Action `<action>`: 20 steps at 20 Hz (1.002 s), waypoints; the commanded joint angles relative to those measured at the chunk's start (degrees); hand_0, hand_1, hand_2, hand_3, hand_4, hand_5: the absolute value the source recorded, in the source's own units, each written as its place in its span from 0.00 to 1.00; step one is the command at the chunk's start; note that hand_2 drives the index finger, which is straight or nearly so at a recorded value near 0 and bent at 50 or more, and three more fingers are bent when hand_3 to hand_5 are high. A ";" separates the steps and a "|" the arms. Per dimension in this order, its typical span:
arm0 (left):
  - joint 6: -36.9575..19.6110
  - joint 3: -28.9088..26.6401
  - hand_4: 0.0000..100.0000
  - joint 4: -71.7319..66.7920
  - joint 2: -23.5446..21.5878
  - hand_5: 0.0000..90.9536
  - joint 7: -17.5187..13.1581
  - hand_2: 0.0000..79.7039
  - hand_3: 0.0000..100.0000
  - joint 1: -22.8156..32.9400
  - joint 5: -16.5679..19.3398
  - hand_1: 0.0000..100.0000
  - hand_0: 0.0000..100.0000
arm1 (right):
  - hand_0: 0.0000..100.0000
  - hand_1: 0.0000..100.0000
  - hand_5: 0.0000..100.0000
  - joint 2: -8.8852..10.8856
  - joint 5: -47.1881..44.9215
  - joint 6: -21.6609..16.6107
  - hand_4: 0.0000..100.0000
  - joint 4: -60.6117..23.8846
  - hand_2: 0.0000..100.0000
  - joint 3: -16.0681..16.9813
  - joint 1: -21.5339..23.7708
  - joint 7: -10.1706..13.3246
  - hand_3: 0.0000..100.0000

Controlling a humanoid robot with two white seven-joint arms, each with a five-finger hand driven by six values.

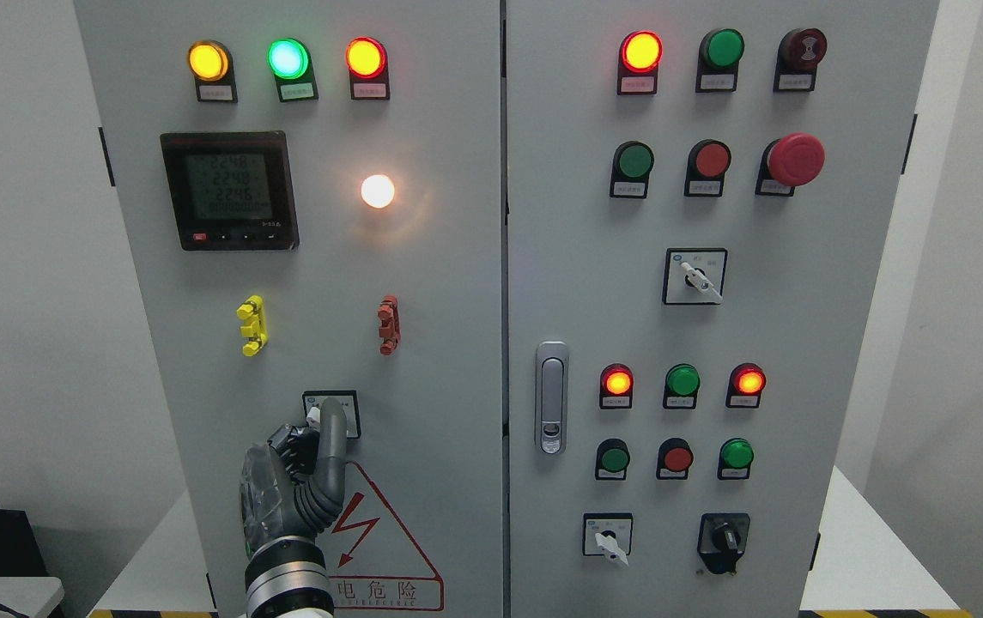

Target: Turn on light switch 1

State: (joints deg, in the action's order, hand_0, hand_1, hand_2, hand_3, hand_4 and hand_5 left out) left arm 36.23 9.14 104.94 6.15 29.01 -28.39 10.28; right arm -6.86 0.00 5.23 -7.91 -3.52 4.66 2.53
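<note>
In the upper left of the frame, the cabinet shows three lit indicator lamps above a digital meter. To the right of the meter a white lamp glows.

In the lower left, the left hand rises from the bottom edge. One finger is extended and lies over the rotary switch; the remaining fingers are curled and grip nothing. The switch sits low on the left door, just above the warning triangle. Its knob is mostly hidden, so its position cannot be read.

Judged step: contact with the switch. If the white lamp is its lamp, the switch may already be on. The next move probably calls for a clean withdrawal without dragging the knob.

The right hand is not visible.
</note>
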 commanded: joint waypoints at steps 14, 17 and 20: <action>-0.01 0.00 0.81 0.00 0.00 0.83 0.00 0.72 0.82 0.00 0.00 0.26 0.23 | 0.12 0.39 0.00 0.00 -0.97 -0.04 0.00 0.00 0.00 0.00 0.00 0.02 0.00; -0.01 0.00 0.81 0.00 0.00 0.83 0.00 0.72 0.82 0.00 0.00 0.26 0.23 | 0.12 0.39 0.00 0.00 -0.97 -0.04 0.00 0.00 0.00 0.00 0.00 0.02 0.00; -0.01 0.00 0.81 0.00 0.00 0.83 0.00 0.72 0.82 0.00 0.00 0.26 0.23 | 0.12 0.39 0.00 0.00 -0.97 -0.04 0.00 0.00 0.00 0.00 0.00 0.02 0.00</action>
State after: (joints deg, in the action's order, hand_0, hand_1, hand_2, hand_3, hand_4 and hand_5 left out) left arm 36.23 9.14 104.94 6.15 29.01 -28.39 10.28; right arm -6.86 0.00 5.23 -7.91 -3.52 4.66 2.53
